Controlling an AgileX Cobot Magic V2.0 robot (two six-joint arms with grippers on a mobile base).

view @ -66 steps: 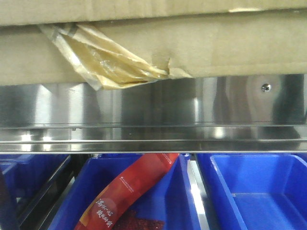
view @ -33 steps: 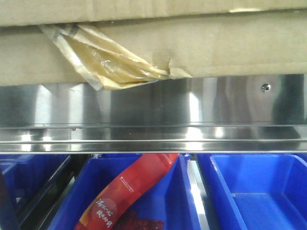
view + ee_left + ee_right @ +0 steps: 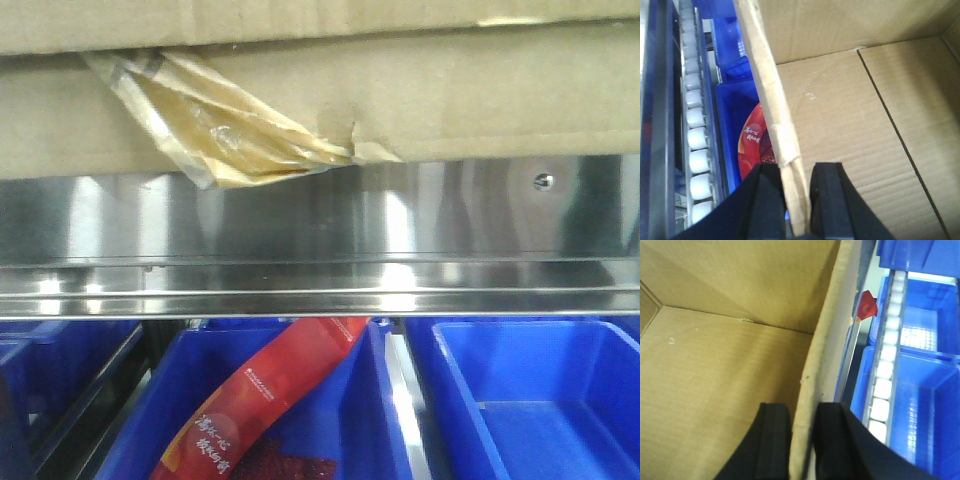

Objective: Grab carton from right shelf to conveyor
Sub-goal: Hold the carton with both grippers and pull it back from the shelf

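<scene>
The carton, plain brown cardboard with a crumpled yellowish tape scrap, fills the top of the front view just above the shiny steel shelf rail and its screw head. In the left wrist view my left gripper is shut on the carton's left wall, one black finger on each side. My right gripper clamps the right wall of the carton the same way. The open carton looks empty inside. The conveyor is out of view.
Blue plastic bins sit below the rail, one holding a red snack packet. White roller tracks and more blue bins run just outside both carton walls.
The shelf rail, its screw head and the blue bins have shifted slightly left in the front view, while the carton stays in the same place in the frame.
</scene>
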